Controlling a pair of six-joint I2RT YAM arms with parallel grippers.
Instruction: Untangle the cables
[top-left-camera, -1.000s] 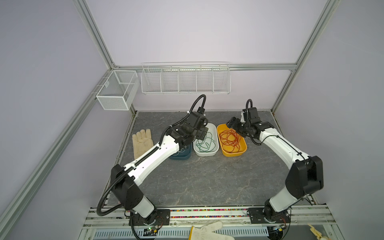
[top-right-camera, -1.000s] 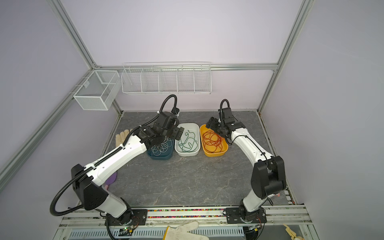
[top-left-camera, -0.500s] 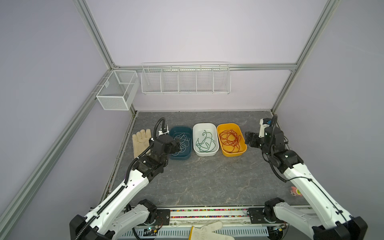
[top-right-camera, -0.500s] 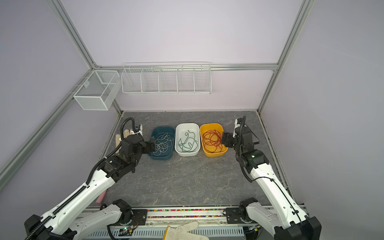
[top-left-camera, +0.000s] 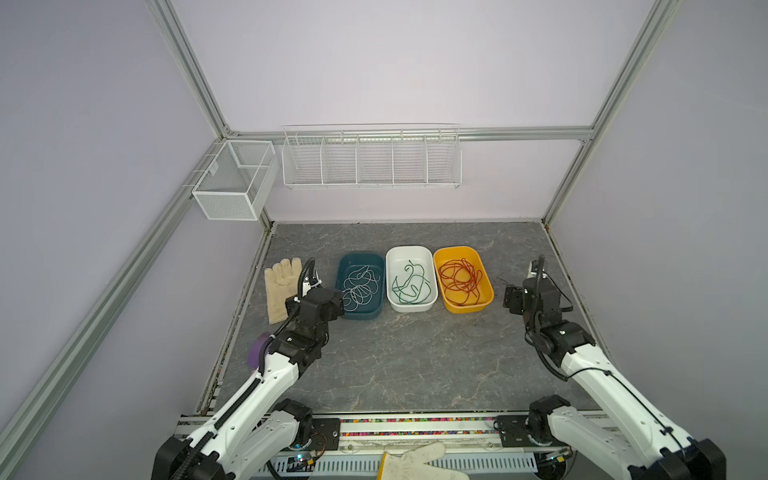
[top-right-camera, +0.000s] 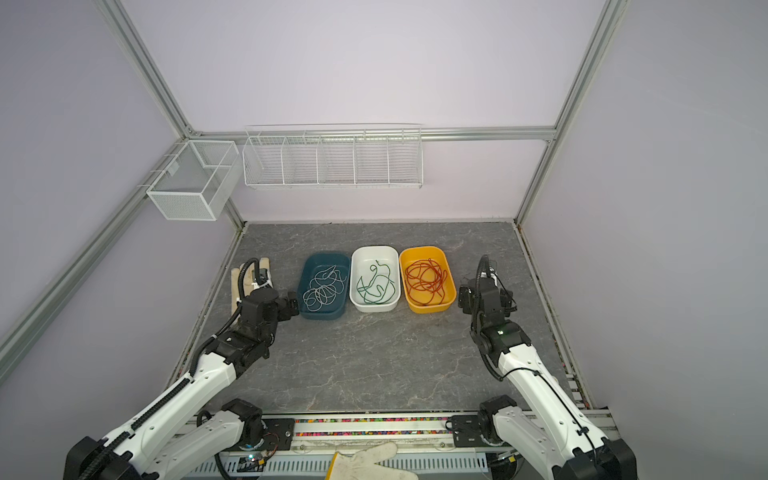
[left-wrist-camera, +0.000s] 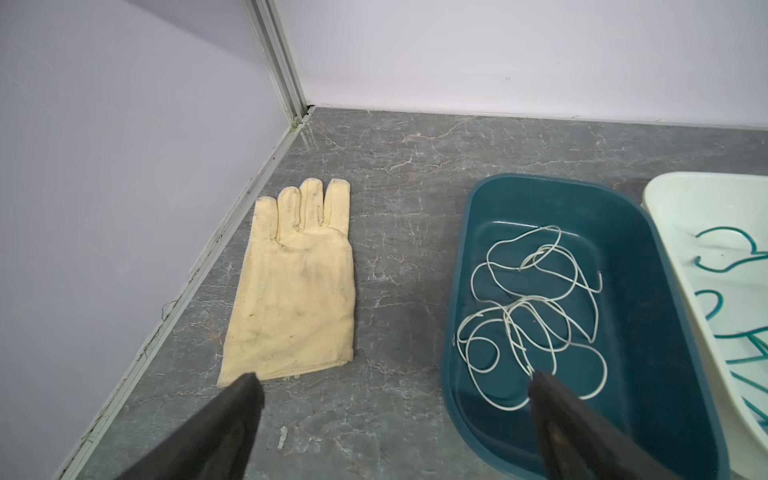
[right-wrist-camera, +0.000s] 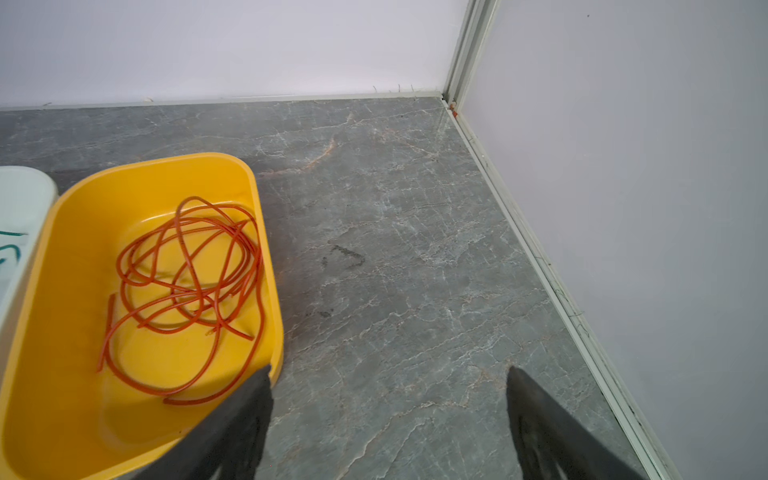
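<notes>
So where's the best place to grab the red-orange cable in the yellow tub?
I'd grip the lone outer loop of the red-orange cable, on the flat floor away from the crossings. Come straight down from above: the yellow tub walls block any side approach.

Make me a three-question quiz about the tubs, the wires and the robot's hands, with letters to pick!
1. Where is the red-orange wire?
A) yellow tub
B) white tub
C) teal tub

2. What colour is the white tub's wire?
A) pink
B) dark green
C) black

3. How is the left gripper?
A) shut on a wire
B) open, empty
C) out of sight

Answers:
1 A: it lies coiled there.
2 B: green loops against white.
3 B: its fingers stand wide apart by the teal tub, nothing between.
</notes>
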